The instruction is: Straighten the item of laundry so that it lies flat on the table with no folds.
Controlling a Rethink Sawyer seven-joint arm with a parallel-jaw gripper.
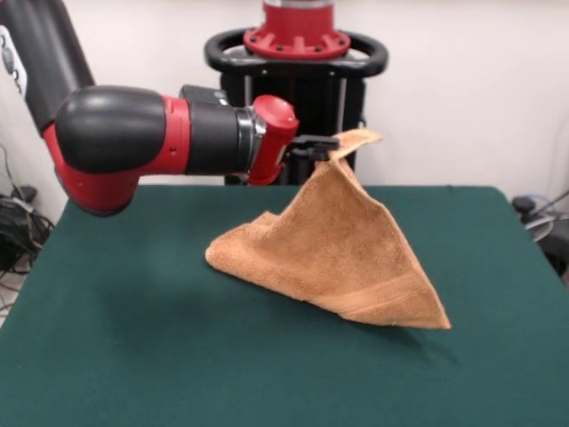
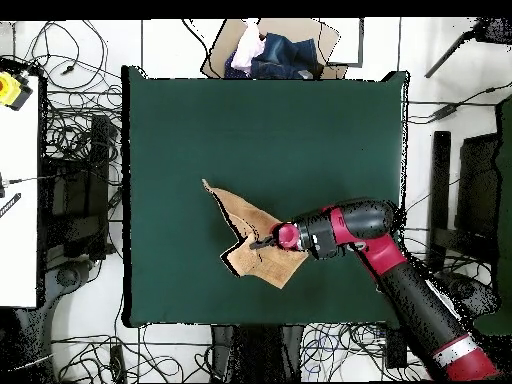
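1. Dark green felt-topped rectangular table fills the workspace; a white wall stands behind it, and cables lie on the floor around it in the overhead view.
2. Red and black robot arm extends horizontally above the table, ending in a small black gripper.
3. Gripper fingers are pinched together on one corner of the light orange terry-cloth hand towel. A short flap of that corner protrudes past the fingers on the side away from the arm.
4. From the clamped corner the towel hangs down and fans out in a tent-like shape.
5. Lower towel edge rests on the table, near its centre; one lower corner appears slightly raised.
6. A woven band stripe runs near the lower edge.
7. Folds remain; the towel is not flat.
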